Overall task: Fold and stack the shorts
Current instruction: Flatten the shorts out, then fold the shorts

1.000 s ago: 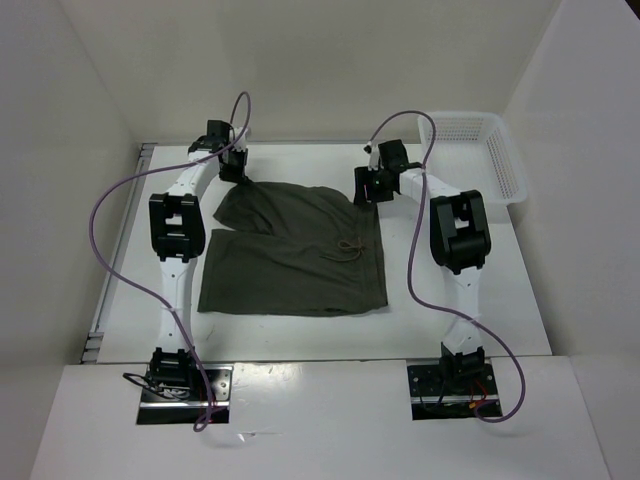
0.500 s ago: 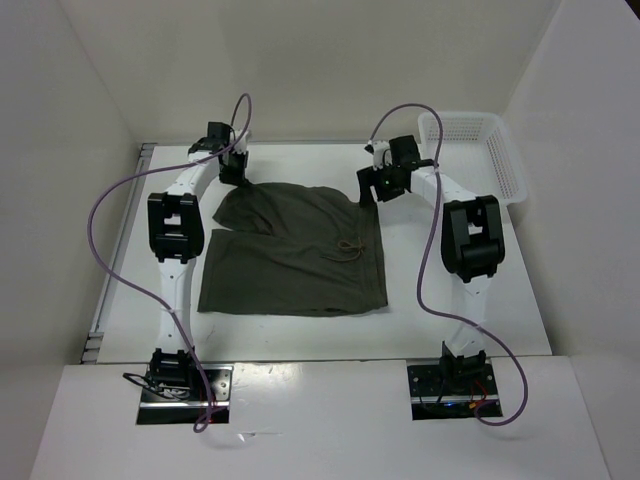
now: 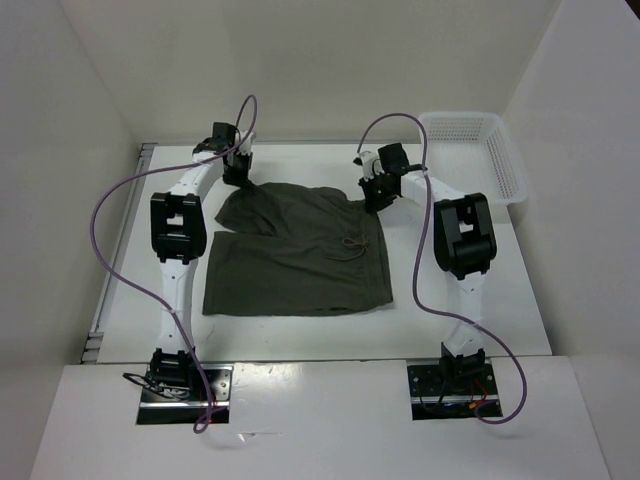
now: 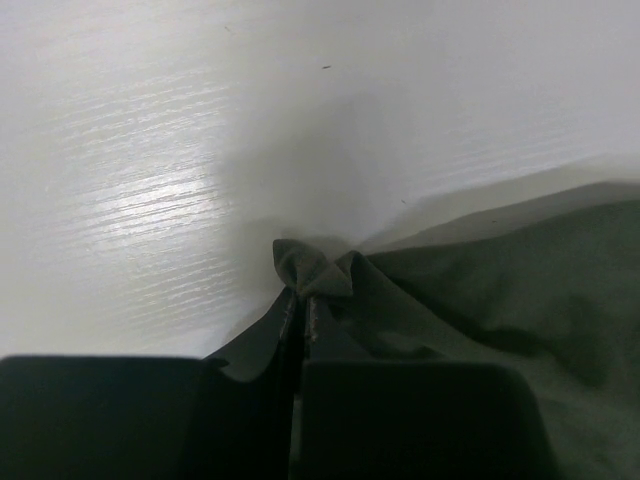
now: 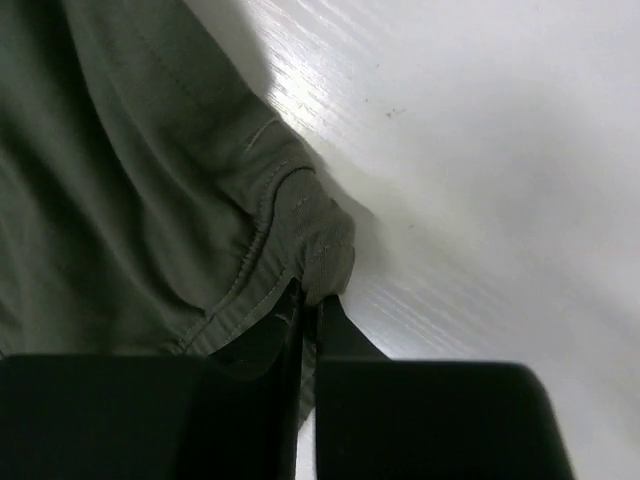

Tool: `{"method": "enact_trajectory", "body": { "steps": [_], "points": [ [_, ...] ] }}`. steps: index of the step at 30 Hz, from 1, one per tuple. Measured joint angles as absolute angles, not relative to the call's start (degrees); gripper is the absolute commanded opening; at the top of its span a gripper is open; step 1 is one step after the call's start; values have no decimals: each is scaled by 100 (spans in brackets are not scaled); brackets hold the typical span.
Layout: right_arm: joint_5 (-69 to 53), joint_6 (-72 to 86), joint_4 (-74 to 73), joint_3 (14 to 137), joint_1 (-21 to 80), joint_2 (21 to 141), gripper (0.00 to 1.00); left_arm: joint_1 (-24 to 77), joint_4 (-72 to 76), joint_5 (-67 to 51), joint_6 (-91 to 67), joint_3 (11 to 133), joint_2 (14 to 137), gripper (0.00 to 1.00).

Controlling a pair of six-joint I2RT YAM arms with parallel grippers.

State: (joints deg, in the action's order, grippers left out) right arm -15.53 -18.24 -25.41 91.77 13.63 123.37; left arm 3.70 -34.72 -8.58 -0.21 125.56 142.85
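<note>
Wrist views are showing left gripper (image 4: 303,305) and right gripper (image 5: 309,308) pinching the shorts (image 3: 300,265) at far corners; lifting evenly looks wisest.

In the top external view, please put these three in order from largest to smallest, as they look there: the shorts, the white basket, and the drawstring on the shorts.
1. shorts: clearly the largest, spread flat on the table.
2. white basket: noticeably smaller in this view.
3. drawstring: by far the smallest, only a small knot.
</note>
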Motion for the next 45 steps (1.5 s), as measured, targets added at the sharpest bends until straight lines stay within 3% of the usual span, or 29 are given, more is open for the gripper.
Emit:
{"method": "enact_trajectory", "body": {
  "steps": [11,13,17,21,26,32,33,38,45],
  "points": [
    [-1149,-2145,-2582,10237,1415,12011,0,370,-3736,-543,-21,13487,13762,0],
    [-1100,-2333,-2528,9937,1476,11579,0,377,-3607,-556,-23,12899,13061,0],
    [-897,-2788,-2453,8458,1865,10119,0,493,-2910,-414,-21,9686,10556,0],
    [-864,-3057,-2405,7000,2349,9028,0,683,-2952,-248,-21,7544,9185,0],
    [-749,-3236,-2543,6145,2344,8840,0,646,-3035,-169,-23,6606,9008,2],
    [-718,-3297,-2530,5966,2335,8567,0,652,-3013,-169,-23,6431,8431,7],
    [-718,-3297,-2517,5966,2335,8523,0,655,-2991,-172,-23,6431,8333,10],
    [-720,-3393,-2495,5867,2331,8291,0,814,-3315,-412,-19,6296,7992,43],
    [-891,-3675,-2652,5127,2324,7874,0,1146,-4781,-1044,-19,5002,7612,48]
  ]
}}
